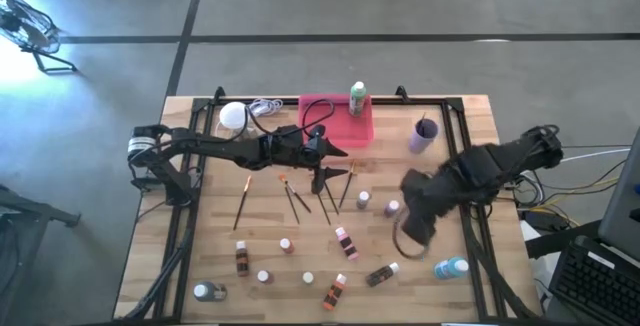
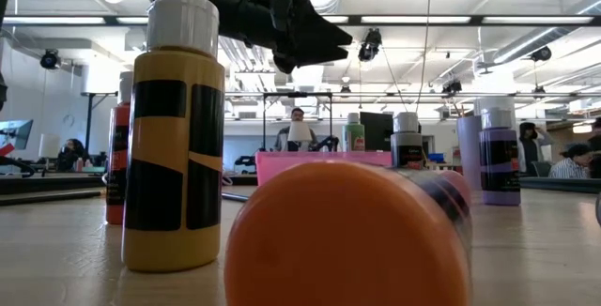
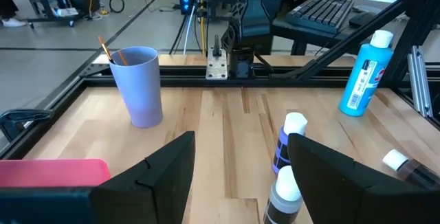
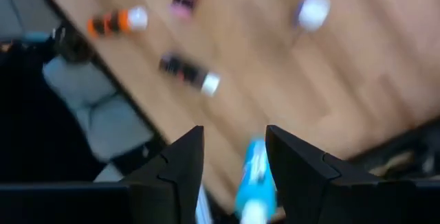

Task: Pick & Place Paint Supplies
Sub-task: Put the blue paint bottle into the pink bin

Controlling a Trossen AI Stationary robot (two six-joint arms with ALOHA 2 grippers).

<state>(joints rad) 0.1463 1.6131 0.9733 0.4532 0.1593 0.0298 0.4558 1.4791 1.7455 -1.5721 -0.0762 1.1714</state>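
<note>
1. The left tool (image 1: pixel 325 171) hangs released above the paintbrushes (image 1: pixel 296 198) at mid-worktop (image 1: pixel 200 226).
2. The right tool (image 4: pixel 234 157) stands parted and empty over the blue bottle (image 4: pixel 253 183), which stands upright near the worktop's edge.
3. No label writing is readable.
</note>
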